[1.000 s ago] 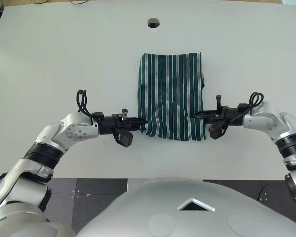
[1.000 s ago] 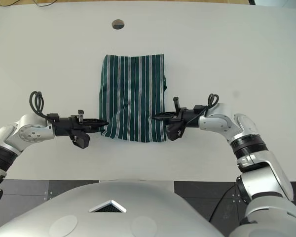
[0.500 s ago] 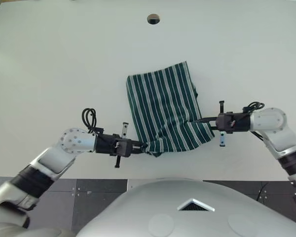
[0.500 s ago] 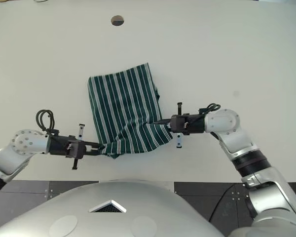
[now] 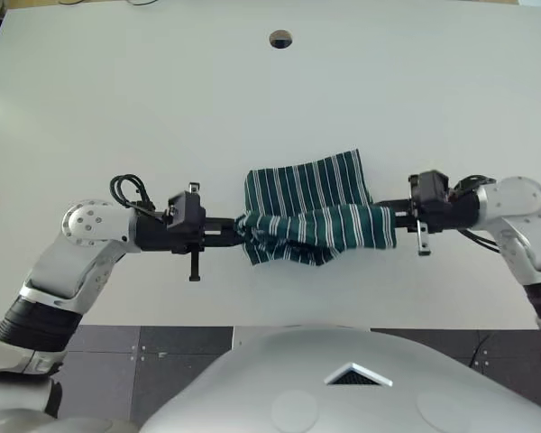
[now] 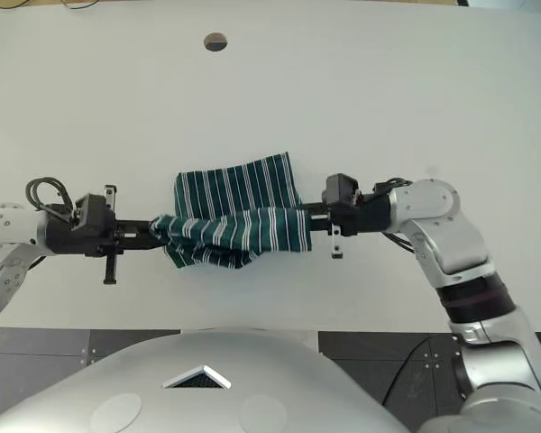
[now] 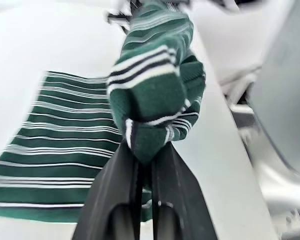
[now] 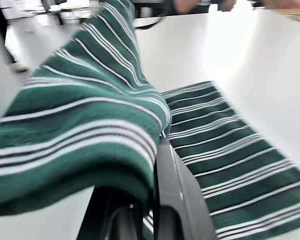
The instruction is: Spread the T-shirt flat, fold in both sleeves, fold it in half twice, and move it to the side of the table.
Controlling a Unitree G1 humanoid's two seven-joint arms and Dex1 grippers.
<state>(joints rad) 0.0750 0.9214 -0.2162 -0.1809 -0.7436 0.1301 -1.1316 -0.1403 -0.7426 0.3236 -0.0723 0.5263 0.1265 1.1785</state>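
The green T-shirt (image 5: 311, 185) with white stripes lies folded on the white table (image 5: 117, 117), mid-front. Its near edge is raised off the table as a sagging band (image 6: 239, 233) stretched between both grippers. My left gripper (image 5: 240, 229) is shut on the band's left end, and the bunched cloth (image 7: 150, 95) shows above its fingers (image 7: 165, 175). My right gripper (image 5: 393, 216) is shut on the right end, with cloth (image 8: 90, 115) draped over its fingers (image 8: 167, 190). The far part of the shirt (image 8: 225, 150) stays flat on the table beneath the band.
A round cable hole (image 5: 279, 39) sits in the table near the far edge. Bare tabletop extends left, right and beyond the shirt. The table's front edge (image 5: 252, 323) runs close below the grippers, with dark floor under it.
The shirt lay flat with both grippers at its near corners. They have since closed on those corners, lifted the near edge and carried it up over the shirt.
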